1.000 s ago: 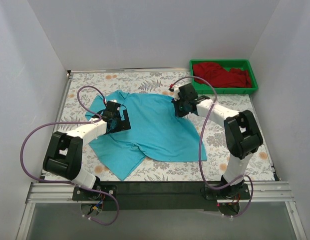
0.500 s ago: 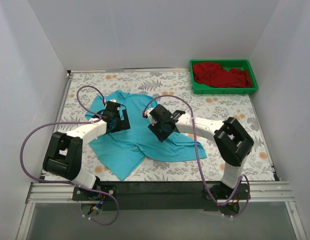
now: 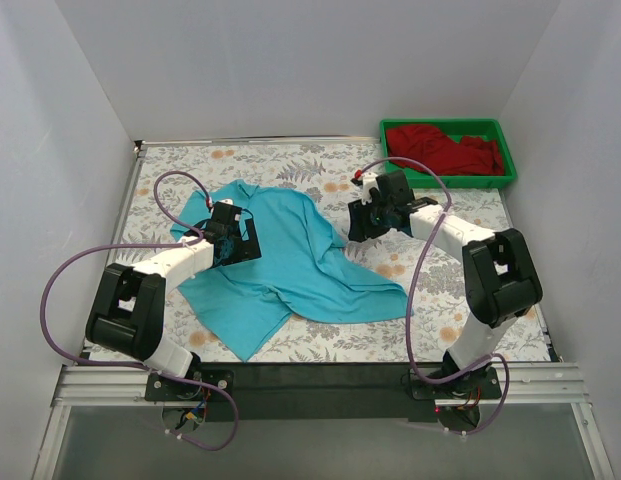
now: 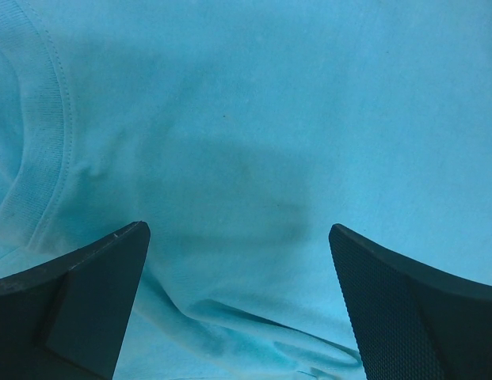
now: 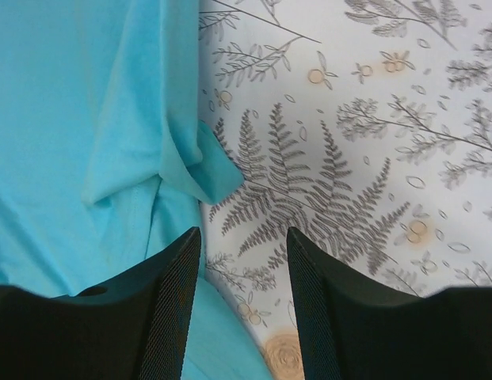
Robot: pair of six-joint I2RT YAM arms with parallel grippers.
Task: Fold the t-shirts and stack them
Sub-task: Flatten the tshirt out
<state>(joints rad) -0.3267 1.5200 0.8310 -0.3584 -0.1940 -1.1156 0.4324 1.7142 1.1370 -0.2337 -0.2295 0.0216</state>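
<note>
turquoise t-shirt [image 3: 290, 270]: lying spread across the centre-left of the top view, its right side doubled over toward the middle in a slanting, wrinkled fold.
dark red t-shirt [image 3: 445, 150]: sitting bunched in the green tray [image 3: 440, 181] at the upper right, well apart from both arms.
left gripper [image 4: 238, 237]: hanging low over the blue cloth near the collar [image 4: 40, 127], fingers spread wide and gripping nothing; whether the tips are touching the cloth is hard to tell.
right gripper [image 5: 242, 241]: fingers standing partly apart with nothing between them, over the patterned table cover [image 5: 372, 158] just right of the shirt's edge.
loose flap [image 5: 210, 170]: poking out from the folded edge at the centre-left of the right wrist view, possibly a sleeve.
step in hand: judging by the lie of the cloth, the shirt is still being spread out flat and the side folds are waiting.
doing it well: pinching only the top layer at the edge, lifting low, laying the fold straight, and tucking the flap in before stacking the 2 shirts.
</note>
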